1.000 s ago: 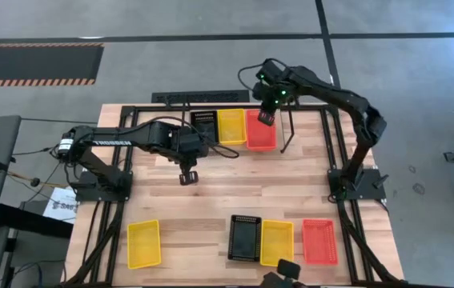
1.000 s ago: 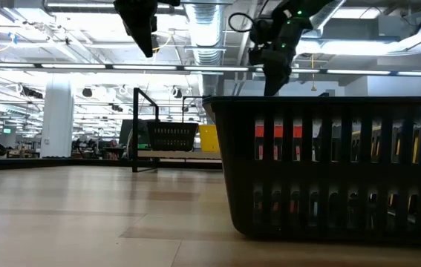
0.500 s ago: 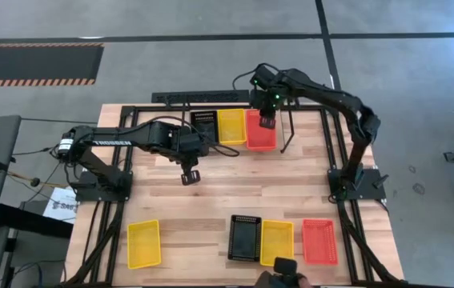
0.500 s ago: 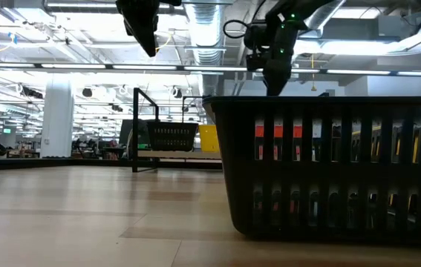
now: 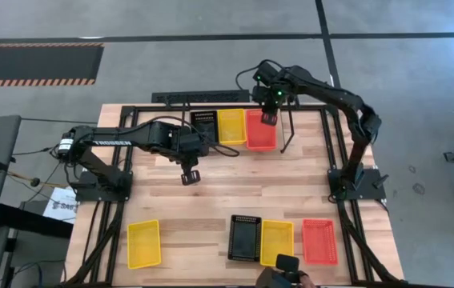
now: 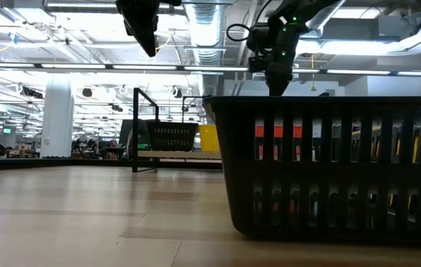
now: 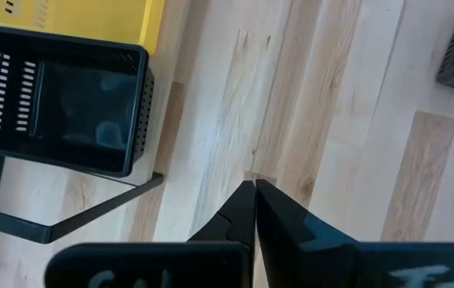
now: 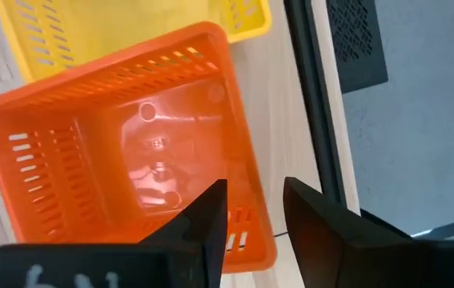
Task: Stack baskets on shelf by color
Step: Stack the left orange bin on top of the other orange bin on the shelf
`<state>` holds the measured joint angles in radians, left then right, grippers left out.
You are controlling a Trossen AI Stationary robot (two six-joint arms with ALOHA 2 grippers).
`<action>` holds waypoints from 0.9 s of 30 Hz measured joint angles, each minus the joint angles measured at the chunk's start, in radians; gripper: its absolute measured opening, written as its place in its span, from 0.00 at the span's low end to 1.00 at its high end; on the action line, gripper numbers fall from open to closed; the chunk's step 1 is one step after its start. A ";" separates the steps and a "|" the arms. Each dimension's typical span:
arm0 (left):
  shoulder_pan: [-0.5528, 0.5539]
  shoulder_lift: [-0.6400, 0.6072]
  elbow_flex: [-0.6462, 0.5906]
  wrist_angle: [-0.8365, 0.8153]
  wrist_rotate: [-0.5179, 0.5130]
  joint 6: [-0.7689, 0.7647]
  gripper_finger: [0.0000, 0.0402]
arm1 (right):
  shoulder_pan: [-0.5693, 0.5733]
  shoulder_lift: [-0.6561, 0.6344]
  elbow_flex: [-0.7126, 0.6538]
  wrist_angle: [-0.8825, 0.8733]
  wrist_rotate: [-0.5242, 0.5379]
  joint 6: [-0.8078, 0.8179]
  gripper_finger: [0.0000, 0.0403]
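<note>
Risks a knock or a skewed stack if the right pincer (image 5: 268, 118), parted and empty right above the shelf's (image 5: 286, 138) red-orange basket (image 5: 261, 130), drops onto the rim instead of clearing it. Taking that basket as landmark and reading leftward-first: left pincer (image 5: 186, 177) closed on nothing over bare counter (image 5: 235, 188) well to its left, then black basket (image 5: 203, 125) and yellow basket (image 5: 231, 126) touching in a row beside it. Holds nothing in any visible basket; four more wait along the near edge.
</note>
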<state>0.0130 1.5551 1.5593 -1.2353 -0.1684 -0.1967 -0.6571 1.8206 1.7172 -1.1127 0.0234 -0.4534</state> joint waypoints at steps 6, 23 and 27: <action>0.000 0.000 0.000 0.000 0.000 -0.008 0.00 | 0.002 0.000 -0.040 0.055 -0.028 0.008 0.36; 0.000 0.000 0.000 0.000 0.000 -0.010 0.00 | -0.014 0.001 -0.070 0.079 -0.024 -0.002 0.08; 0.000 0.000 0.000 0.000 0.000 -0.010 0.00 | -0.028 0.001 -0.070 0.105 -0.024 0.000 0.04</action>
<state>0.0130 1.5551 1.5593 -1.2354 -0.1684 -0.2066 -0.6855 1.8214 1.6470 -1.0073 -0.0010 -0.4533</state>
